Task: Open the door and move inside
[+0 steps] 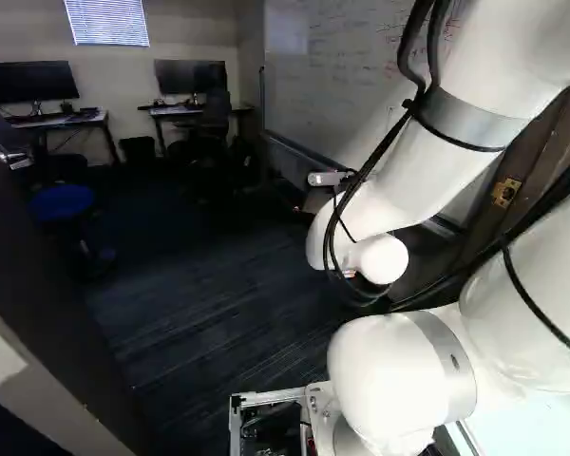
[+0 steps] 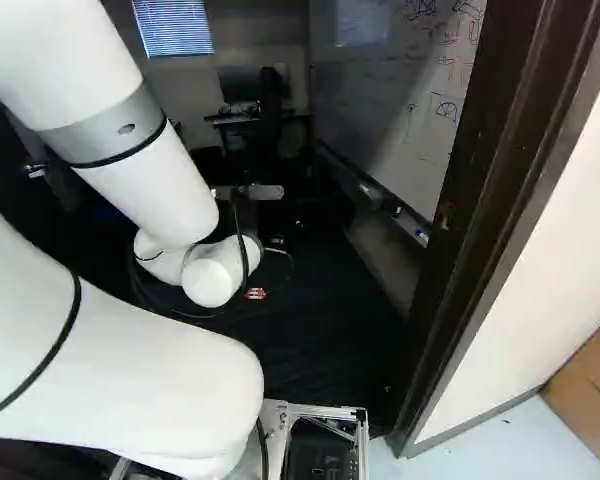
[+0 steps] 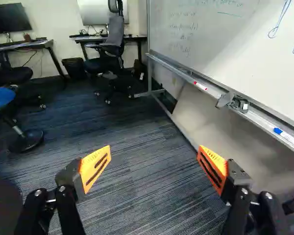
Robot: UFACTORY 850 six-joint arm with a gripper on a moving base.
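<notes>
The dark door (image 1: 38, 285) stands open along the left of the left base view, its metal handle (image 1: 17, 160) high on its face. The doorway's frame (image 2: 480, 210) runs down the right base view, with a brass strike plate (image 1: 505, 192) on it in the left base view. Beyond the doorway lies the room's dark carpet (image 1: 199, 294). My gripper (image 2: 248, 194) points into the room at the arm's far end, its fingertips hidden there. In the wrist view the gripper (image 3: 154, 157) is open, the orange pads wide apart with only carpet showing between them. It is apart from the handle.
A whiteboard (image 3: 225, 44) with a marker tray (image 3: 255, 117) lines the room's right side. Desks with monitors (image 3: 9, 22), an office chair (image 3: 110, 46), a bin (image 3: 74, 67) and a blue stool (image 3: 1, 95) stand farther in. A cardboard-coloured box (image 2: 590, 390) is outside the frame, to the right.
</notes>
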